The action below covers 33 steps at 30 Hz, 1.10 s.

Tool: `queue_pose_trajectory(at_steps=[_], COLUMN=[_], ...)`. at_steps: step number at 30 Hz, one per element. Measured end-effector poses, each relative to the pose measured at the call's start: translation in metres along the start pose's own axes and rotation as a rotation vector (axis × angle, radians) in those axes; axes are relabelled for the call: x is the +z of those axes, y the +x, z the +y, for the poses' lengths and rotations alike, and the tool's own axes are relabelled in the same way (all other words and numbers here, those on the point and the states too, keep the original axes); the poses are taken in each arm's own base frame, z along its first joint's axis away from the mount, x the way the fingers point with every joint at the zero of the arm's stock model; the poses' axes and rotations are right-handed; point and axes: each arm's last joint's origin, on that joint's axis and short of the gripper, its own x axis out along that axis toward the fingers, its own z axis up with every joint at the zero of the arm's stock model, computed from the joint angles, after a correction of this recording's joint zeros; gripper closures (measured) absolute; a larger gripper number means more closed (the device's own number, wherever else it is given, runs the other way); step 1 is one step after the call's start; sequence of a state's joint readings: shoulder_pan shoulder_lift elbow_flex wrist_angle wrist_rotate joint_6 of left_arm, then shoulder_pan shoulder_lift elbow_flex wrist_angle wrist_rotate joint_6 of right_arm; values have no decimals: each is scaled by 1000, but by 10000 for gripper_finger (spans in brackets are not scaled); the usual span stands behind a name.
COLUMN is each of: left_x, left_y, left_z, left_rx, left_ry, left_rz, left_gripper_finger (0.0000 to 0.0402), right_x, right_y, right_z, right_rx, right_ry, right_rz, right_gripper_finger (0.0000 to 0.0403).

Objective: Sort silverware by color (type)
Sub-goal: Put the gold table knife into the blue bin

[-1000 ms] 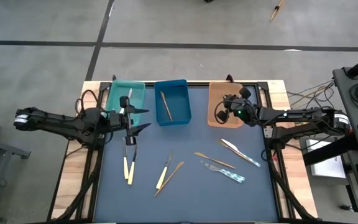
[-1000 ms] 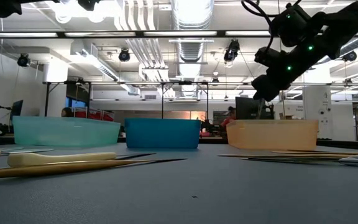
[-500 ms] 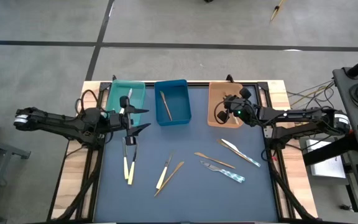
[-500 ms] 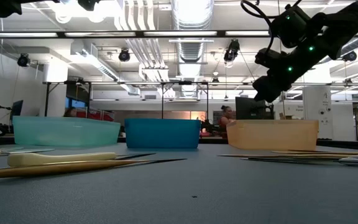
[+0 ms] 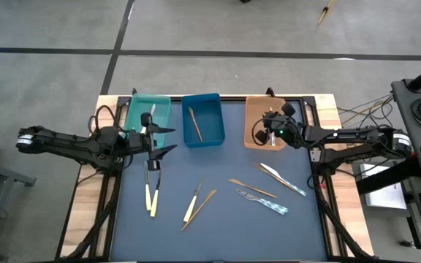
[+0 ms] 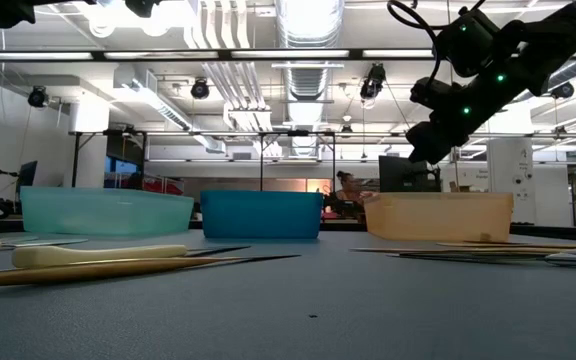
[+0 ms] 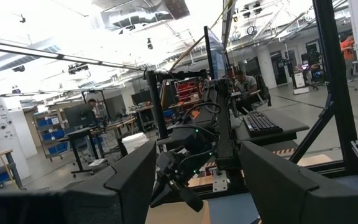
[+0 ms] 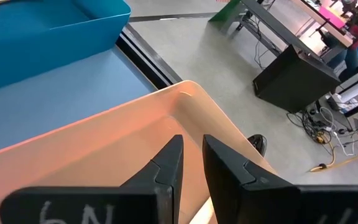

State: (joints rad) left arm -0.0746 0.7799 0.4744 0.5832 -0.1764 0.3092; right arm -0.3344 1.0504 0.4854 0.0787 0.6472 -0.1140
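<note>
The right gripper (image 5: pixel 264 131) hangs above the orange tray (image 5: pixel 253 109), its fingers (image 8: pixel 166 165) parted by a narrow gap with nothing between them; the wrist view looks past them down into the tray's pale interior. In the low view this gripper (image 6: pixel 420 150) sits clear above the orange tray's rim (image 6: pixel 438 198). The left gripper (image 5: pixel 164 139) waits at the near right corner of the teal tray (image 5: pixel 139 109), jaws spread wide and empty.

The blue tray (image 5: pixel 212 109) stands between the teal and orange trays and holds one tan-brown wooden piece (image 5: pixel 194 123). The teal tray holds one silver piece (image 5: pixel 145 120). The orange tray holds one piece. The rest of the silverware lies loose on the dark table mat (image 5: pixel 218 234) in front of the trays: two cream-handled knives (image 5: pixel 151 191) just in front of the left gripper, a cream-handled piece (image 5: pixel 192 204) and a wooden piece (image 5: pixel 202 207) crossing in front of the blue tray, and, in front of the orange tray, two wooden pieces (image 5: pixel 252 188), a blue-and-white-handled knife (image 5: pixel 281 178) and a blue-handled piece (image 5: pixel 264 201). A person (image 6: pixel 346 183) shows in the room behind the trays.
</note>
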Motion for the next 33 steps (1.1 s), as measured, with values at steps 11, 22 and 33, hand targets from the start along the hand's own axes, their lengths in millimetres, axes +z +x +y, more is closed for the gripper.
queue_pose_trajectory(at_steps=[11, 22, 33], left_x=[-2, -21, -58], left_y=[0, 11, 32], left_z=[-1, -9, -34], left_rx=[-7, -23, -38], left_ry=[-1, -237, -553], left_rz=[21, 127, 344], left_gripper_finger=[187, 187, 212], right_x=[16, 58, 66], right_y=[-3, -23, -60], right_z=[-2, 8, 42], right_rx=[44, 355, 530], right_ry=[179, 219, 118], right_rz=[-36, -105, -177], right_gripper_finger=[348, 348, 349])
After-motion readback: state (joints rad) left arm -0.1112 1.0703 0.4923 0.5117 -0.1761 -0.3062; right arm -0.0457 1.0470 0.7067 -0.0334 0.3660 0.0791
